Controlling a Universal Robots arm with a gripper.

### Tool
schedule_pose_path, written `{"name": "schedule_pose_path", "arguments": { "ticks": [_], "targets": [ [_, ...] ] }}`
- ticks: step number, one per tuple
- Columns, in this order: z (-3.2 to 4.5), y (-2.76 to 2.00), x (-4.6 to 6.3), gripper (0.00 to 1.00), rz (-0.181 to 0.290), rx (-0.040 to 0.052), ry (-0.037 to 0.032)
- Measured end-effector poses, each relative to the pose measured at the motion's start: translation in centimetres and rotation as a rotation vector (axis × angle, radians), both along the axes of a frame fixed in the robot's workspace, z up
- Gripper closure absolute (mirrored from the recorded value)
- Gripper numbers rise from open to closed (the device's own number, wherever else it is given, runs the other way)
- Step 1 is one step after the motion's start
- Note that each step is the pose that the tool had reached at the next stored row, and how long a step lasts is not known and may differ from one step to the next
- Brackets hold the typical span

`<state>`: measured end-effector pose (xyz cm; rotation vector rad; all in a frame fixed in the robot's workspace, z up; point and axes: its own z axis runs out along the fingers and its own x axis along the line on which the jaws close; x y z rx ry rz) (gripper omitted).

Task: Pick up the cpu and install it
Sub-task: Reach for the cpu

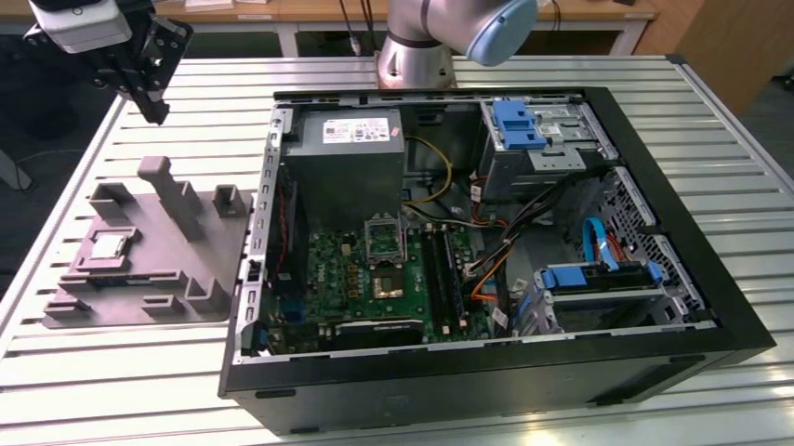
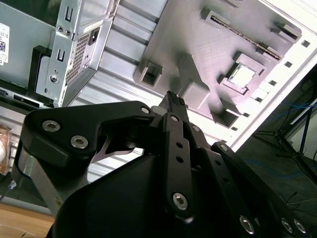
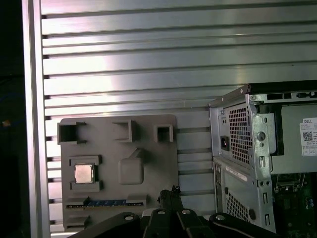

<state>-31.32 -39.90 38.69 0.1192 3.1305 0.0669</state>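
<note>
The cpu [image 1: 110, 245] is a small square chip with a pale metal top. It lies flat in a recess of the grey plastic fixture [image 1: 186, 255] on the exterior view's left, and appears in both wrist views [image 2: 243, 76] [image 3: 83, 173]. My gripper [image 1: 154, 113] hangs well above the table behind the fixture, apart from the cpu, with its fingers together and nothing between them; its tips [image 2: 173, 98] [image 3: 169, 192] point down. The dark metal-framed socket [image 1: 383, 238] sits on the green motherboard inside the open computer case.
The open black computer case [image 1: 694, 279] lies on the slatted metal table [image 1: 112, 390], right of the fixture. Its power supply [image 1: 348, 158], cables and blue drive bays [image 1: 596, 279] surround the motherboard. The fixture's tall posts [image 1: 167, 190] stand near the cpu.
</note>
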Motion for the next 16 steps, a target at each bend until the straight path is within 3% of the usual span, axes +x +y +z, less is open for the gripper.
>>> {"name": "schedule_pose_path", "arguments": {
  "ticks": [5, 16],
  "targets": [
    [-0.01, 0.0, -0.2, 0.89, 0.0, 0.0, 0.0015],
    [-0.15, 0.0, -2.5, 0.89, 0.0, 0.0, 0.0068]
  ]
}}
